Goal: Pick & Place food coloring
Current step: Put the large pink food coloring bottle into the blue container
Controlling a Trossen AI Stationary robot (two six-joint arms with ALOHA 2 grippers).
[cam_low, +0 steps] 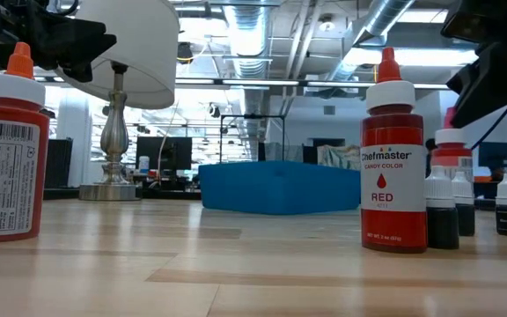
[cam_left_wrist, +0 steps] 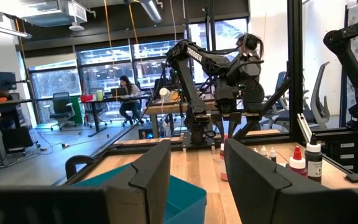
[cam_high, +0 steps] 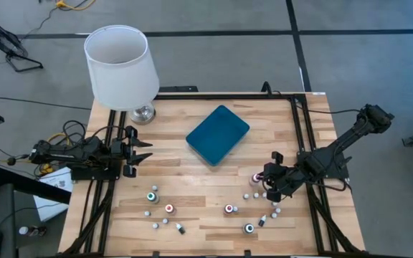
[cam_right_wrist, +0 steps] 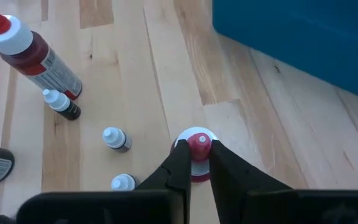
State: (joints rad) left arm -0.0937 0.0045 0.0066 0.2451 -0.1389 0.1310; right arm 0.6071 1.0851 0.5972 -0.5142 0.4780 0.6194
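Several food coloring bottles stand scattered on the near half of the wooden table, among them a red-topped one point(cam_high: 169, 208) and a green-topped one point(cam_high: 153, 195). My right gripper point(cam_high: 262, 179) is down at the right side of the table. In the right wrist view my right gripper point(cam_right_wrist: 196, 149) is shut on the red tip of a white-capped food coloring bottle point(cam_right_wrist: 197, 140) standing upright on the wood. My left gripper point(cam_high: 143, 150) hovers open at the table's left side, holding nothing, its fingers point(cam_left_wrist: 148, 177) apart.
A teal tray point(cam_high: 217, 134) lies in the middle of the table, just beyond the held bottle. A white-shaded lamp point(cam_high: 120, 68) stands at the back left. A tall red bottle point(cam_right_wrist: 33, 53) and small bottles point(cam_right_wrist: 115, 139) stand beside the right gripper. Black frame rails point(cam_high: 296, 129) border the table.
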